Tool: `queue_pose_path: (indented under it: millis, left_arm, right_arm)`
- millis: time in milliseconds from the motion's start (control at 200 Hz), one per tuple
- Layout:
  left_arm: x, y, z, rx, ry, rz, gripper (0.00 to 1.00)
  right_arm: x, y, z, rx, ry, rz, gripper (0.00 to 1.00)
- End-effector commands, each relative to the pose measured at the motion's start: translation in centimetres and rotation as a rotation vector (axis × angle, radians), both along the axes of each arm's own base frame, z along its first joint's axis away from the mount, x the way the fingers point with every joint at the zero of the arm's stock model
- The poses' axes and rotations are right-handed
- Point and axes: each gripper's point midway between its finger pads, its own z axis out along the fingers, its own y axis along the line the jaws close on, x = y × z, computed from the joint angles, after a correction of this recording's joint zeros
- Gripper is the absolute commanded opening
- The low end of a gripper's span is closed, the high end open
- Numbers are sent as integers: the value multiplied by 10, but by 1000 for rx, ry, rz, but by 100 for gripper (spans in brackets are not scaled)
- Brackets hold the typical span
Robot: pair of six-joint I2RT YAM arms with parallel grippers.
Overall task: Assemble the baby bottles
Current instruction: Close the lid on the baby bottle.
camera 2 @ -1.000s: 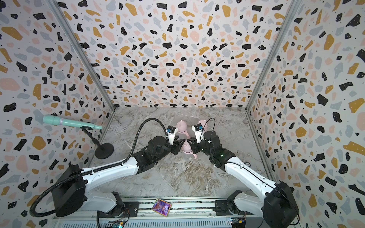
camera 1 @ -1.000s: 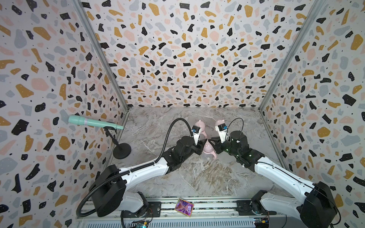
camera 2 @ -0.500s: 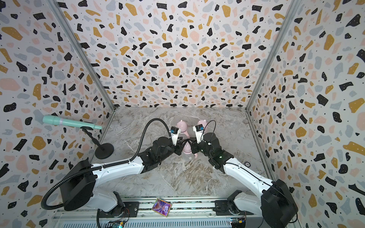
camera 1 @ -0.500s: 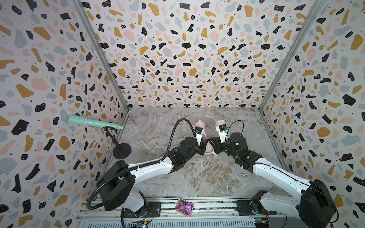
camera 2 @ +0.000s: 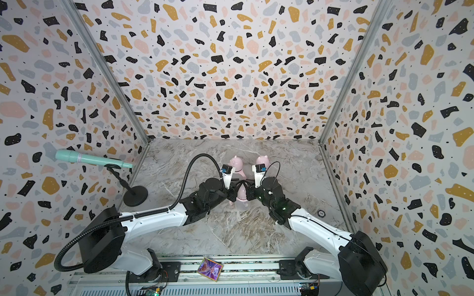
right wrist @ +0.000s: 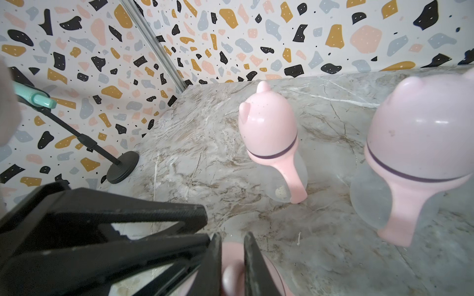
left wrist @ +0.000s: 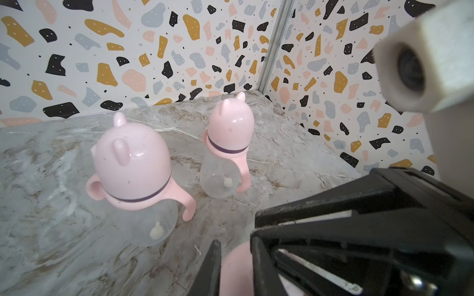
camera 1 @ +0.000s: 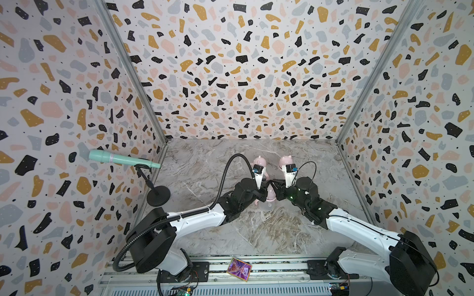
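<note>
I have both arms meeting at one baby bottle. This front bottle (camera 2: 241,197) is well apart from the mic stand (camera 1: 158,196), out over the middle of the table (camera 1: 205,166).

My left gripper (left wrist: 234,253) reaches in from the mic stand's side. It is still closing at the bottle's pink cap (left wrist: 236,275). Its black fingers (left wrist: 213,266) sit a small gap apart at the cap, not yet clamped on it.

My right gripper (right wrist: 232,246) reaches in from the side away from the mic stand. It is pinched on the same cap, with a little pink bump caught between its two fingers.

In both top views I can see the bottle's clear body under the cap. I cannot tell if its bottom rests on the table.

Two more baby bottles stand upright, farther back than the mic stand. The near back bottle (camera 1: 260,164) is the one closer to the mic stand. The far back bottle (camera 1: 286,161) is near it, on the side away from the mic stand, and they do not touch. Each has its pink cap with ears on, a thin dark purple ring, pink handles and a clear body with a small white bit inside.

The mic stand has a round black base on the table close to the wall. It holds a green microphone (camera 1: 120,159) tilted up toward that wall.
</note>
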Motion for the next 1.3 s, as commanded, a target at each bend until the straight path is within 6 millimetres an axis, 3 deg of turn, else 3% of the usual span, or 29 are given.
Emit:
queue_pose_path:
  millis: [0,315,551,791,1292]
  left_arm:
    - [-18,-11,-31,44,67,-76,19]
    - [-31,0,-49,46,103,-75,13]
    - [-40,7,-64,39,128,-77,12]
    - [-43,3,-73,32,142,-90,9]
    - [-42,-3,-76,4,157,-80,9]
  right_arm:
    - [-45,9,-80,-167,253,136,18]
    - [-61,14,-122,-301,361,129,19]
    - [-74,1,-156,-399,458,78,18]
    - [-84,-12,-171,-423,507,52,18]
    - [-91,-17,-185,-433,556,28,18]
